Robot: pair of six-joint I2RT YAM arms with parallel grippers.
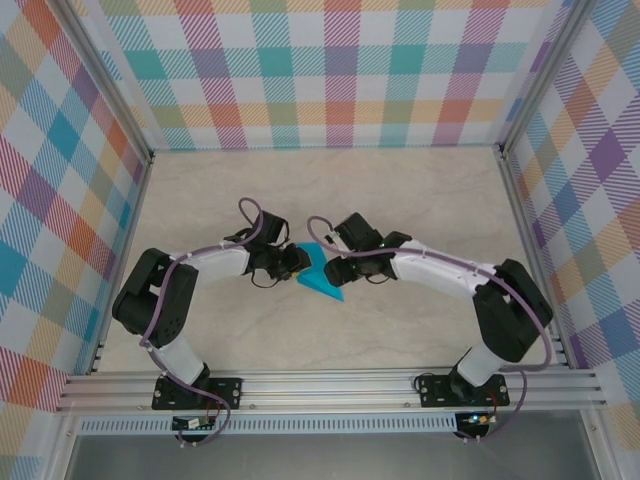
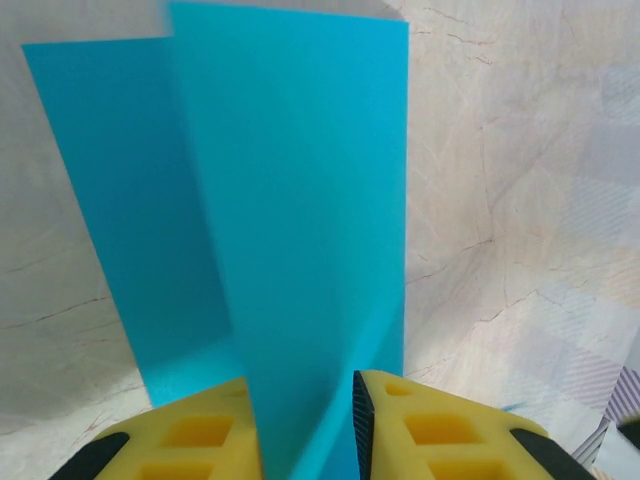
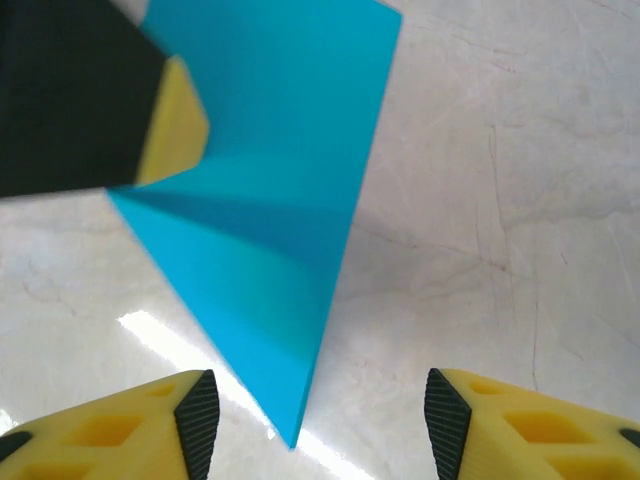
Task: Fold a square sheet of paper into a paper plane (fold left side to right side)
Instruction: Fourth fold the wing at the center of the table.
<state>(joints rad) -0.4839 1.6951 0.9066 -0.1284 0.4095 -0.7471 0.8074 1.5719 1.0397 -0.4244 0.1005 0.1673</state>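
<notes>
Down on the pale marbled table (image 1: 420,200), the left arm (image 1: 200,268) and right arm (image 1: 450,268) are reaching in toward each other at the middle. Between them, the square sheet of paper (image 1: 322,275) is lying partly on the surface, with one side standing up off it.

The left gripper (image 2: 303,420) is doing the work. It is pinching that raised side between its yellow fingers and holding the flap in the air over the flat half. The right gripper (image 3: 320,410) is hovering just above the sheet's near corner with its jaws spread wide, gripping nothing.

By the look of it, the left-to-right fold is only getting under way. The paper is bending along a sharp, straight crease. The lifted edge is not yet lying on the opposite edge, so laying it over, pressing the crease and every later fold of the plane are all waiting.
</notes>
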